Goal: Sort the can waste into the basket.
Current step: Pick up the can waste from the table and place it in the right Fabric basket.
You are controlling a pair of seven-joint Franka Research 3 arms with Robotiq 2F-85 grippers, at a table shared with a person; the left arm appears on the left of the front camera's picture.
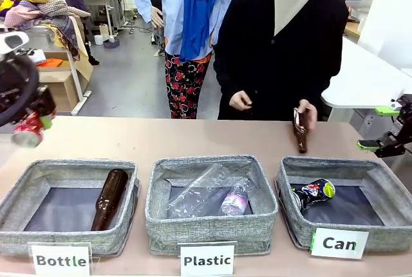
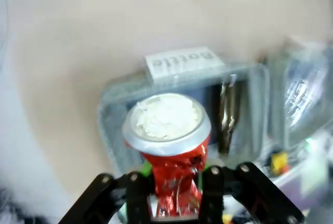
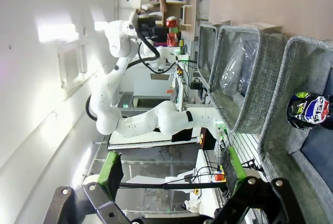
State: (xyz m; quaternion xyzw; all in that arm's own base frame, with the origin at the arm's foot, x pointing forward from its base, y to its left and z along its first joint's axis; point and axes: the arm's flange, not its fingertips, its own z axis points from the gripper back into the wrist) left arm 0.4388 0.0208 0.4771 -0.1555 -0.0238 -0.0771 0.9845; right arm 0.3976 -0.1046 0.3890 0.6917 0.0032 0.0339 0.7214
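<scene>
red can (image 1: pixel 27 133): gripped, left fingers (image 1: pixel 46 120) | black can (image 1: pixel 313 194): inside Can basket (image 1: pixel 381 239)

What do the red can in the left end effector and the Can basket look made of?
The red can looks like thin metal, likely aluminium: glossy red skin, sharp crumples, dull silver end. The Can basket looks like matte grey woven fabric, coarse weave showing; its dark lining is smooth, material unclear.

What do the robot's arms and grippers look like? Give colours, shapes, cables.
The left arm is white, built of rounded tube-like segments, with a black cable looping beside it. The left gripper and right gripper are black, angular bolted linkages with bright green pads.
</scene>
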